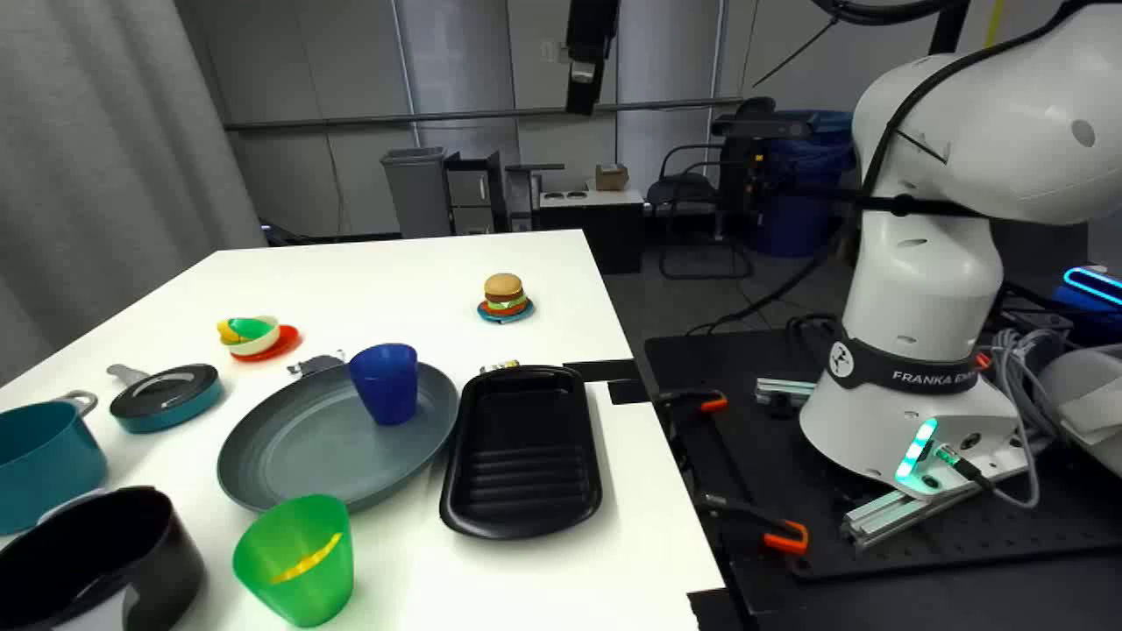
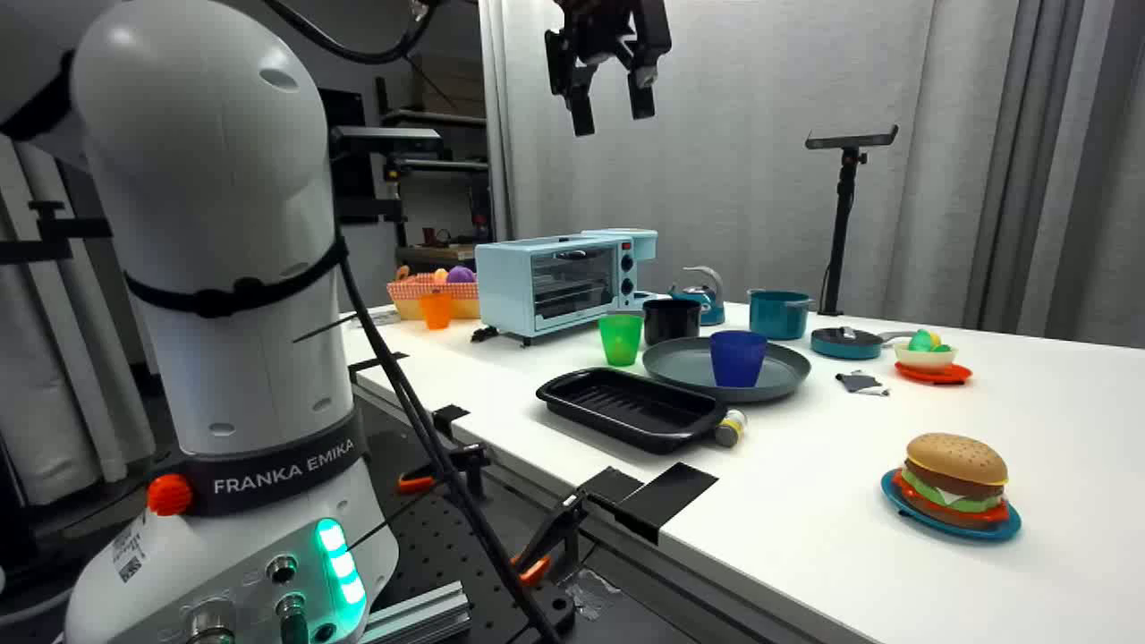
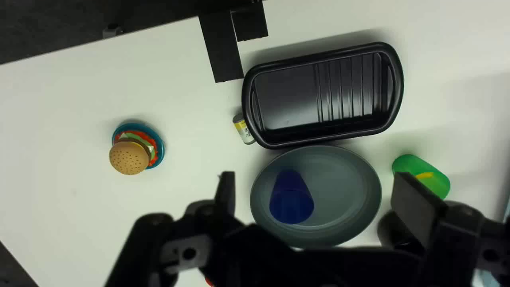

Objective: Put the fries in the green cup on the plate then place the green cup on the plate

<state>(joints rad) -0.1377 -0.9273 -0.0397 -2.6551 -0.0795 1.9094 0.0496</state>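
The fries (image 1: 307, 561) show as yellow sticks inside the green cup (image 1: 311, 600). The green cup stands upright on the table beside the plate (image 1: 289, 456), near the black pot; it also shows in an exterior view (image 2: 620, 340) and in the wrist view (image 3: 410, 164), partly behind a finger. The plate is round and grey-blue, and a dark blue cup (image 1: 386, 386) stands upright on it. My gripper (image 2: 612, 105) is high above the table, open and empty. In the wrist view its fingers (image 3: 314, 179) are wide apart, with the plate and blue cup seen below between them.
A black ridged tray (image 1: 521, 421) lies against the plate, with a small can (image 2: 731, 427) at its end. A black pot (image 1: 96, 543), teal pot (image 2: 778, 313), lidded pan (image 1: 166, 399), toaster oven (image 2: 564, 277) and toy burger (image 2: 955, 474) also stand on the table.
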